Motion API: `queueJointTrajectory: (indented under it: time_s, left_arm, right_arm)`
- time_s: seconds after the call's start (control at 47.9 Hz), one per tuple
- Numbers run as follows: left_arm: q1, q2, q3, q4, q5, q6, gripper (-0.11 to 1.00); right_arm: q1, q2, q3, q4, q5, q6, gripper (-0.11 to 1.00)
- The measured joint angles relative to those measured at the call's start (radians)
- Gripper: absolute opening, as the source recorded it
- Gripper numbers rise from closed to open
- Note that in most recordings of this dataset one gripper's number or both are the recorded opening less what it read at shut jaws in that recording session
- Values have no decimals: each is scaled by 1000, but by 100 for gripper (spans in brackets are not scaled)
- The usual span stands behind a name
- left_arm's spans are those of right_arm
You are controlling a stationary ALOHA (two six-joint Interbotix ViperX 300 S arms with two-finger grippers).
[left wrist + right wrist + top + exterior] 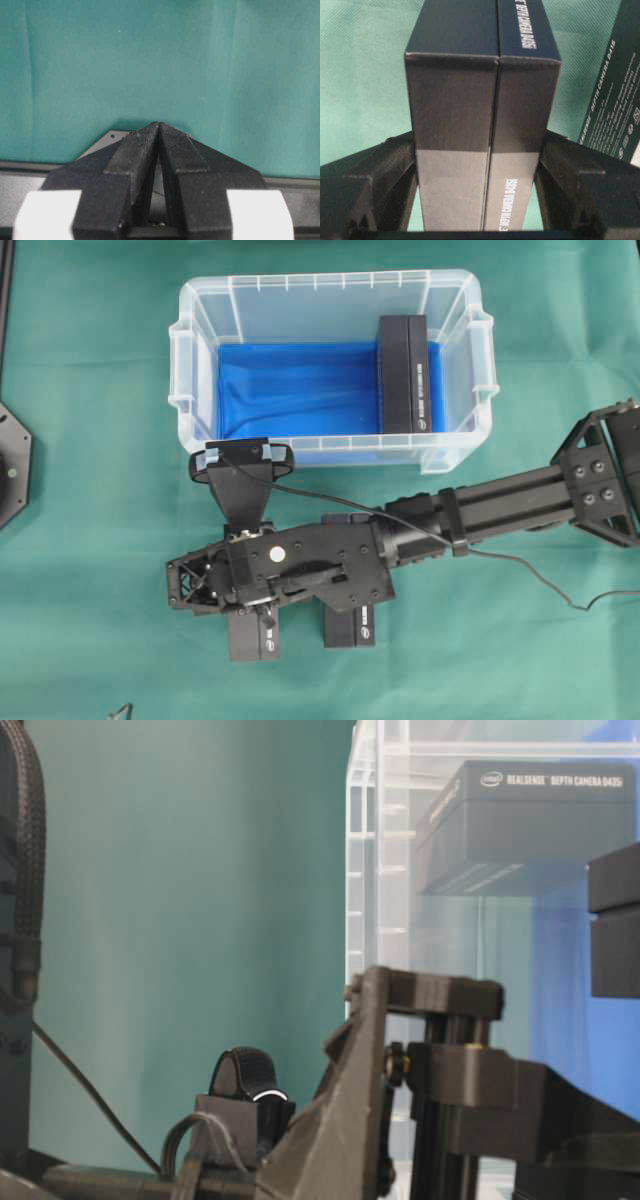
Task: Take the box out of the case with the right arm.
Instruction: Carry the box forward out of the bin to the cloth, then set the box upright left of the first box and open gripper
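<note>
The case (200,370) is a clear tub with a blue sheet on its bottom. One black box (405,375) stands inside along its right wall and also shows through the clear wall in the table-level view (530,820). My right arm reaches across in front of the case. Its gripper (255,612) is shut on the near end of a second black box (252,638), outside the case and low at the cloth. In the right wrist view both fingers press this box (470,100) at its sides, around the gripper's middle (477,140). My left gripper (159,125) is shut and empty.
A third black box (350,625) lies on the green cloth just right of the held one, and shows in the right wrist view (615,75). A black octagonal plate (12,465) sits at the left edge. The arm's cable (530,575) trails to the right.
</note>
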Motion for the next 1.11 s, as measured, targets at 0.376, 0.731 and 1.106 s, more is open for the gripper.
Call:
queueJointTrajectory:
  time_s: [0.376, 0.731, 1.106]
  left_arm:
    - [2, -2, 0, 0, 0, 0, 2]
    - [2, 0, 0, 0, 0, 0, 2]
    - [0, -2, 2, -2, 0, 0, 2]
  right_arm:
    - [-3, 0, 2, 12, -6, -6, 68]
    - [-2, 0, 0, 17, -21, -2, 68]
    - [0, 0, 0, 9, -20, 5, 74]
